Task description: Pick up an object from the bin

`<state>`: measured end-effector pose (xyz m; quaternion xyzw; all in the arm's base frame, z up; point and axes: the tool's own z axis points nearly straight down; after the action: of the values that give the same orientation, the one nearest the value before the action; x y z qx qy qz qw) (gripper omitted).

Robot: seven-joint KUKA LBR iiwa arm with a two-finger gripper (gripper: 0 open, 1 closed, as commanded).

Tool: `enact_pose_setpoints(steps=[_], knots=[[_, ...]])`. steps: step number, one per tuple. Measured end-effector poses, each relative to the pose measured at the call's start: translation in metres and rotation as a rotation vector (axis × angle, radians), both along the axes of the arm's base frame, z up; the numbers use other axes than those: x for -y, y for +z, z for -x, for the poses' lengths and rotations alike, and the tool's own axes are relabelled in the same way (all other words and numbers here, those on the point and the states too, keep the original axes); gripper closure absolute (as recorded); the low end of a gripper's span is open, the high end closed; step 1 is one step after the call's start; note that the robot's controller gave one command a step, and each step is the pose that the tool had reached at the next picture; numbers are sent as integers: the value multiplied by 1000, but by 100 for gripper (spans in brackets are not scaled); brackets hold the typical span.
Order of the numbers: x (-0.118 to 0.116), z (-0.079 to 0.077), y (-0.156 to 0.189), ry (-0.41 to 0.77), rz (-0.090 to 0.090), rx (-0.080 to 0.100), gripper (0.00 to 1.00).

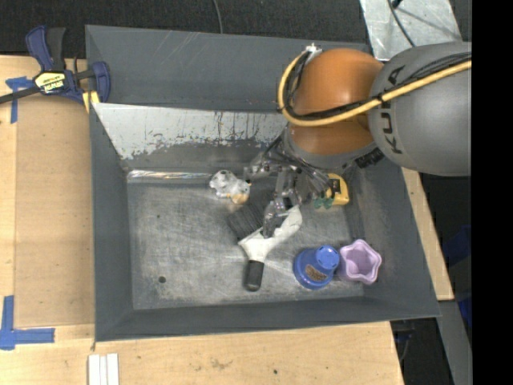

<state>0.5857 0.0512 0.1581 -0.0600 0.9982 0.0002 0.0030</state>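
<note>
Found the claw low in the grey metal bin, a little right of the middle of its floor, under the orange wrist cover of the arm. Could not tell from this angle whether wide or narrow, nor whether anything was gripped. Saw its tip just above, perhaps touching, the upper end of a white piece lying slantwise on the bin floor. Noted a short black cylinder at that piece's lower left end, touching it. Made out a dark grey block just beside the white piece, on the view's left. Spotted a crumpled white-and-yellow lump up and to the left, near the back wall, apart from the claw. Spotted a small yellow and green thing to the claw's right, partly under the arm. Farther out, toward the front right corner, counted a blue round cup and a purple flower-shaped cup, touching side by side, well apart from the claw.
</note>
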Motion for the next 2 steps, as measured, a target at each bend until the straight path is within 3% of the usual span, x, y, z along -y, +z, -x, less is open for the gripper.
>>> enact_pose_setpoints(steps=[1,2], knots=[[33,21,-5,296,1,-7,0],[55,17,-15,336,2,-5,0]])
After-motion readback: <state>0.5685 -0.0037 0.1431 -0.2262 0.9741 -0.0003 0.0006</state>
